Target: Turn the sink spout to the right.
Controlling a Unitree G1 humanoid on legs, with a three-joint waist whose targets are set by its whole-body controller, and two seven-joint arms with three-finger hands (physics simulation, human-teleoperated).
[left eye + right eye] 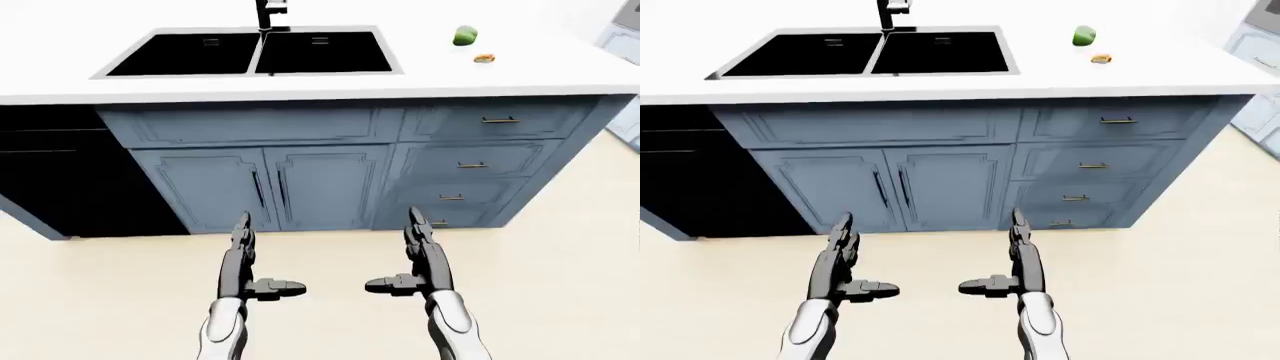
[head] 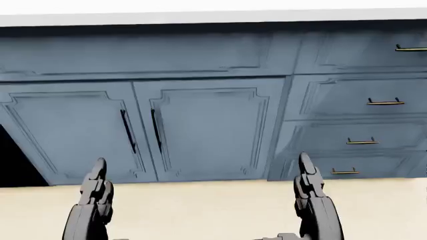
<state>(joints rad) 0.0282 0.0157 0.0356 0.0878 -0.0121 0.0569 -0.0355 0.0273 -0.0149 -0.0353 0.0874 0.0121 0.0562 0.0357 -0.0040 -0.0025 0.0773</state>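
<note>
The black sink spout [image 1: 268, 13] stands at the top edge of the left-eye view, behind the divider of a black double-basin sink [image 1: 250, 54] set in a white counter [image 1: 520, 75]. Only its lower part shows. My left hand [image 1: 248, 264] and right hand [image 1: 415, 260] are both open and empty, fingers straight, thumbs pointing inward. They hang low over the beige floor, well below and short of the counter and far from the spout.
Blue cabinet doors [image 1: 290, 184] and a drawer stack with brass handles [image 1: 470, 165] face me under the counter. A black opening [image 1: 60, 180] lies to the left. A green round object [image 1: 465, 35] and a small orange-brown item [image 1: 484, 58] sit on the counter at right.
</note>
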